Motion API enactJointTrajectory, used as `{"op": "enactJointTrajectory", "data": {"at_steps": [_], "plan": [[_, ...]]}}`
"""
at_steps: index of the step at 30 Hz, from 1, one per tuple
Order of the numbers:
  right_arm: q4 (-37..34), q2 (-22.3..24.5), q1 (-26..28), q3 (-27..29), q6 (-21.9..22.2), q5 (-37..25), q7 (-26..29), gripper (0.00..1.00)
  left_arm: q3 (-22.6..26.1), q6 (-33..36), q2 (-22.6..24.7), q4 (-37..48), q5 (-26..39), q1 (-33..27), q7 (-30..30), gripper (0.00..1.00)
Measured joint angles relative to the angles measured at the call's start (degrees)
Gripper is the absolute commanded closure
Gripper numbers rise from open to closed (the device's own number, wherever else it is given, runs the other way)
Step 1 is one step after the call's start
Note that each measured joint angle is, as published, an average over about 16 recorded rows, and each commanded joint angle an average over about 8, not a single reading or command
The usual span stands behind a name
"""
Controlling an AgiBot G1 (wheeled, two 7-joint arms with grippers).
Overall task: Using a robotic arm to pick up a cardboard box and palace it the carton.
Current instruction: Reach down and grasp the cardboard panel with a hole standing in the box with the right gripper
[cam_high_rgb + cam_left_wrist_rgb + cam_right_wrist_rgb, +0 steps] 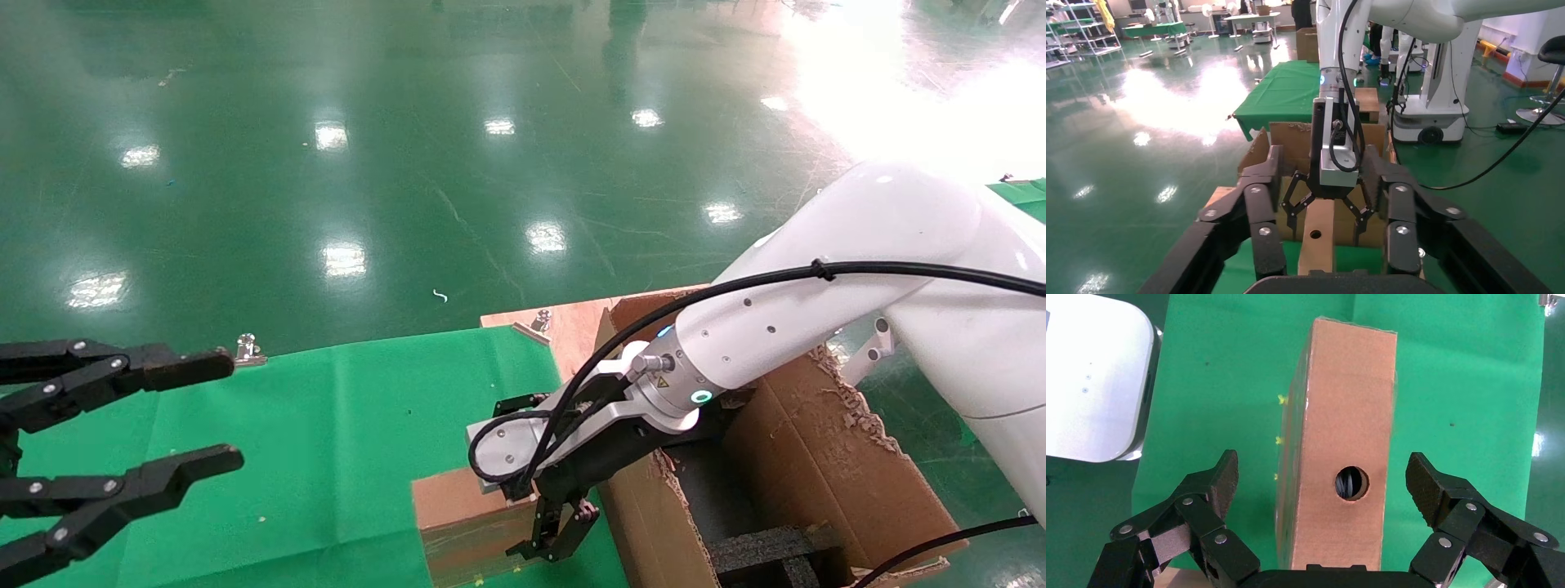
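The right end effector (549, 535) hangs wide open right over the cardboard box (1338, 459), one finger on either side and neither touching. The box stands on its narrow edge on the green table (327, 441), just beside the carton (825, 457), holed face up. Its long axis runs along the table, away from the wrist. I'd come down squarely, centred near the hole, and close across the thin width. The left end effector (184, 425) waits partly open, well off to the side.

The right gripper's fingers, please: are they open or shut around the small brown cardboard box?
Open: right gripper fingers flank the small brown cardboard box with gaps.
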Motion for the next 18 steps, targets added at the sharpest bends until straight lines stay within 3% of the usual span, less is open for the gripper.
{"op": "enactJointTrajectory", "data": {"at_steps": [18], "plan": [[-1.2,-0.7,0.9,-2.4,0.2,-0.9,-1.3,0.0,0.0,0.0,0.0,0.0,0.0,0.0,0.0,0.0]]}}
